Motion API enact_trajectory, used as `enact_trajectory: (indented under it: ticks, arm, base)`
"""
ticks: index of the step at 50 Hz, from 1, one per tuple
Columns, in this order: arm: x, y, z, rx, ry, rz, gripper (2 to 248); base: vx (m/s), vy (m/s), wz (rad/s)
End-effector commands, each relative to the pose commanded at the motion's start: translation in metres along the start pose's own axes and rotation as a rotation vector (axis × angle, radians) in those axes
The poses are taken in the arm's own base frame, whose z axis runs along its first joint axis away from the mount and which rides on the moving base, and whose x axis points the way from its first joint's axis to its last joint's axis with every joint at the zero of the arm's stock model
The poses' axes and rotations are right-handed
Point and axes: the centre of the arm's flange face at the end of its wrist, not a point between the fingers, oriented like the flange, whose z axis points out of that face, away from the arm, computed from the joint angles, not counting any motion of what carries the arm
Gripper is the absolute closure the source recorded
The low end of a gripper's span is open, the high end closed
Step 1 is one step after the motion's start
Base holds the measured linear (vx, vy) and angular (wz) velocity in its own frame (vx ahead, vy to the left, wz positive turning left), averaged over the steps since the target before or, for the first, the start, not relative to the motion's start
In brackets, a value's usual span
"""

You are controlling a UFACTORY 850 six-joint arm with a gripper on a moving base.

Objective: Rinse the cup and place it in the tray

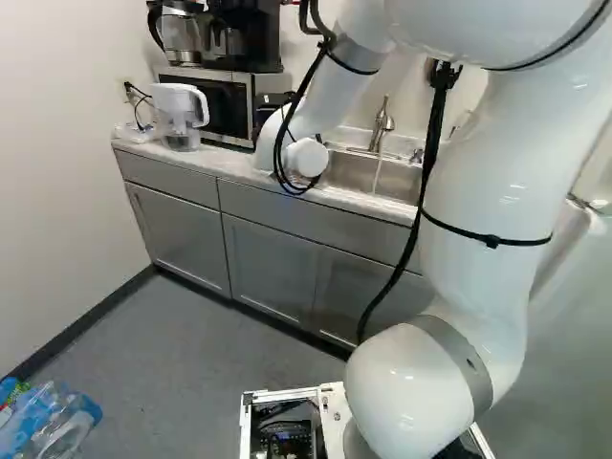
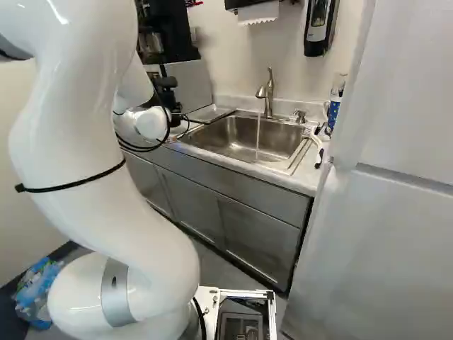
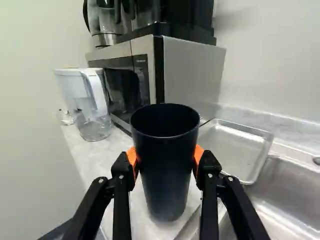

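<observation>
Beside the sink (image 2: 230,134), on the side where the tray (image 3: 232,147) lay, your gripper (image 3: 165,156) was clamped on the cup (image 3: 165,170) from both sides, holding it upright over the counter (image 3: 90,155). Water (image 2: 257,136) ran from the faucet (image 2: 269,97) into the sink, but you couldn't tell from the cup's dark inside whether it had been rinsed. A low swing toward the sink risked knocking the cup's base on the tray's raised rim; a wet, smooth wall could have slid in your grip; tipping early might have spilled any water inside short of the sink.
</observation>
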Motion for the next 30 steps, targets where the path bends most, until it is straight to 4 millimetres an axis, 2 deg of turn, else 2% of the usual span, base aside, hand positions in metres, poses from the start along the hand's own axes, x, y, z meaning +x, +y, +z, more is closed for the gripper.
enact_trajectory:
  ticks: [30]
  arm:
    - [0.03,0.044,-0.016,-0.083,0.031,0.005,126]
  base:
    - [0.0,0.0,0.0]
